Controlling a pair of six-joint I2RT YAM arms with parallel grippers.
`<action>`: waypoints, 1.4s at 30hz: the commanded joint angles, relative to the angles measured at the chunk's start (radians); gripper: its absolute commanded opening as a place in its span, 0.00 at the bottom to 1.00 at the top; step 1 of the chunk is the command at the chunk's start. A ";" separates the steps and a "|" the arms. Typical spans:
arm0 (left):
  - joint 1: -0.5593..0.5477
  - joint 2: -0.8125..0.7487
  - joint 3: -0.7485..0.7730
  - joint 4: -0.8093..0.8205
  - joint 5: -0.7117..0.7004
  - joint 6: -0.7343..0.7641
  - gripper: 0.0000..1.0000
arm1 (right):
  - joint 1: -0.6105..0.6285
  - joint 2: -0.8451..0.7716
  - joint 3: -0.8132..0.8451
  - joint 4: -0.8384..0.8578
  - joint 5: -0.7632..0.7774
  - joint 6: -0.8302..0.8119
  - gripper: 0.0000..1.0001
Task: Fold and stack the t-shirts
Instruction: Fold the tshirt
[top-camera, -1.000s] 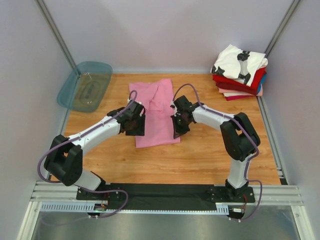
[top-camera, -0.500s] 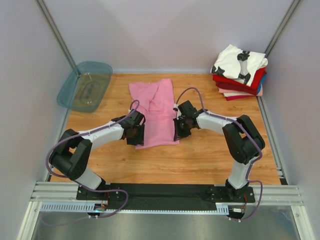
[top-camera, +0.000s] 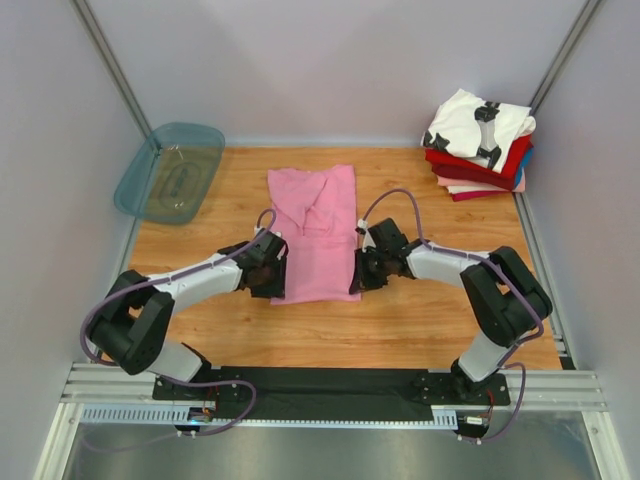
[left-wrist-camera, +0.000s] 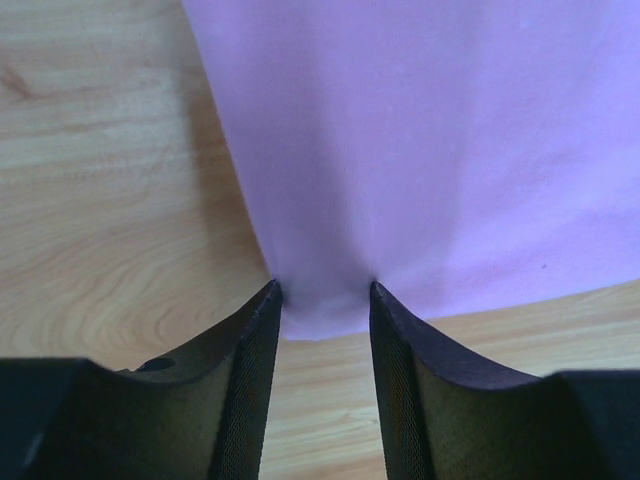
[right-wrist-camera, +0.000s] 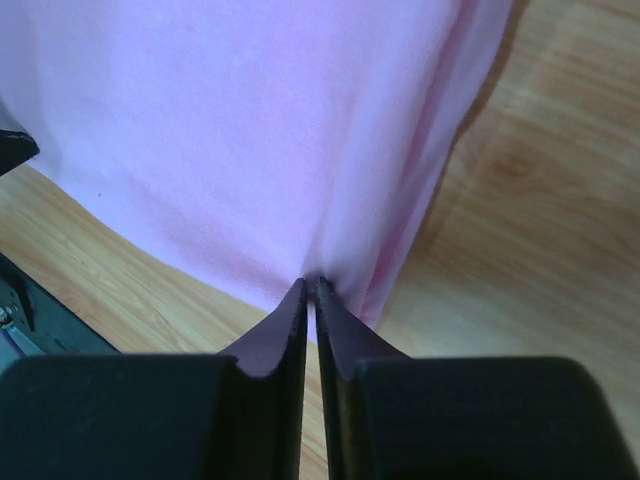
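Observation:
The pink t-shirt (top-camera: 315, 225) lies folded lengthwise into a strip on the wooden table (top-camera: 420, 310). My left gripper (top-camera: 272, 276) is at its near left corner. In the left wrist view (left-wrist-camera: 323, 292) the jaws stand apart with the shirt's corner (left-wrist-camera: 430, 150) lying between the tips. My right gripper (top-camera: 360, 272) is at the near right corner. In the right wrist view (right-wrist-camera: 311, 283) it is shut on the shirt's edge (right-wrist-camera: 220, 130). A stack of folded shirts (top-camera: 478, 145), white with black print on top, then red, blue and pale, sits at the far right corner.
A clear teal plastic tray (top-camera: 170, 172) leans at the far left corner against the wall. Grey walls enclose the table on three sides. A black base rail (top-camera: 320, 385) runs along the near edge.
Both grippers have moved nearer to the bases and lower, pulling the pink shirt's near edge. The shirt now lies straighter and flatter. The left jaws now stand apart.

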 joint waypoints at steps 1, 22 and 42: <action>-0.014 -0.064 -0.012 -0.101 -0.008 -0.023 0.48 | 0.010 0.000 -0.045 -0.144 0.072 -0.029 0.12; -0.020 -0.360 -0.211 0.074 0.150 -0.101 0.67 | -0.009 -0.428 -0.141 -0.231 0.231 0.046 0.84; -0.020 -0.349 -0.271 0.117 0.110 -0.124 0.61 | -0.094 -0.146 -0.261 0.141 0.028 0.113 0.34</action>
